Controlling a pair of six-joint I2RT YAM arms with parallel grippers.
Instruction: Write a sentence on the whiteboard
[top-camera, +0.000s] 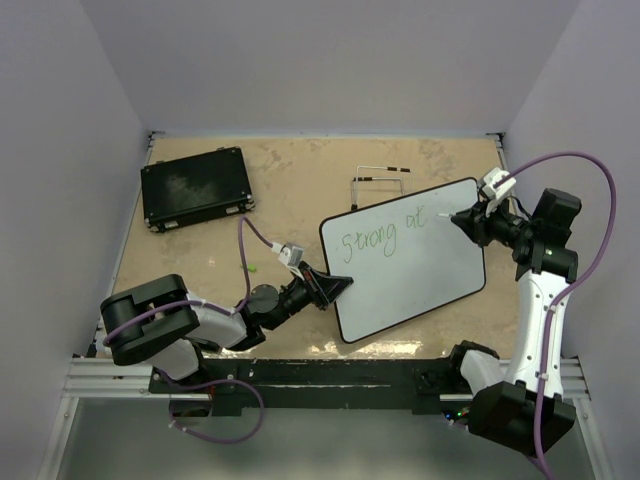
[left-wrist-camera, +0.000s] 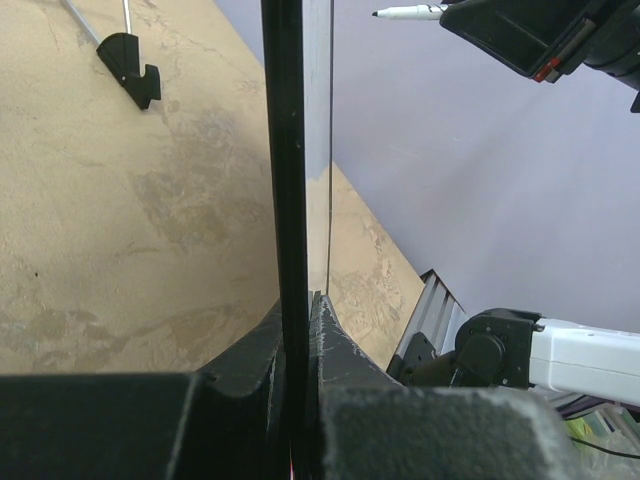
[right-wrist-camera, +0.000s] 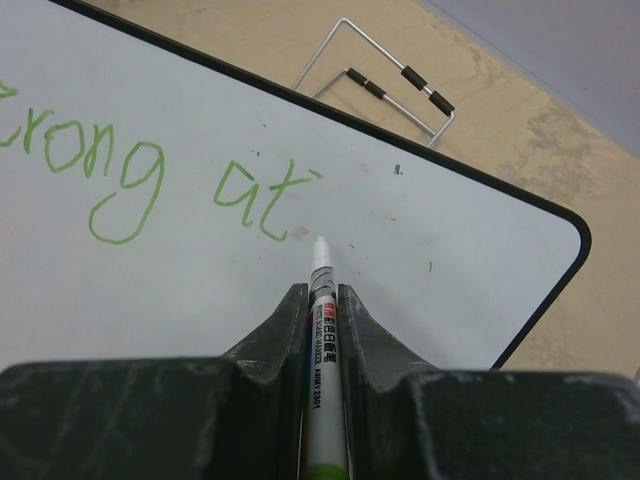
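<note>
The whiteboard (top-camera: 410, 265) is held tilted above the table, white with a thin black rim. Green words "Strong at" (top-camera: 375, 238) run along its upper part; in the right wrist view they read "rong at" (right-wrist-camera: 150, 180). My left gripper (top-camera: 335, 285) is shut on the whiteboard's left rim, seen edge-on in the left wrist view (left-wrist-camera: 283, 200). My right gripper (top-camera: 465, 218) is shut on a white marker (right-wrist-camera: 322, 330) with a green end. The marker tip (right-wrist-camera: 320, 243) is just right of the "t", at or just above the board (right-wrist-camera: 420, 290).
A flat black case (top-camera: 195, 188) lies at the back left of the table. A wire stand (top-camera: 378, 180) with black sleeves lies behind the board, also in the right wrist view (right-wrist-camera: 385, 75). Its black foot shows in the left wrist view (left-wrist-camera: 130, 68).
</note>
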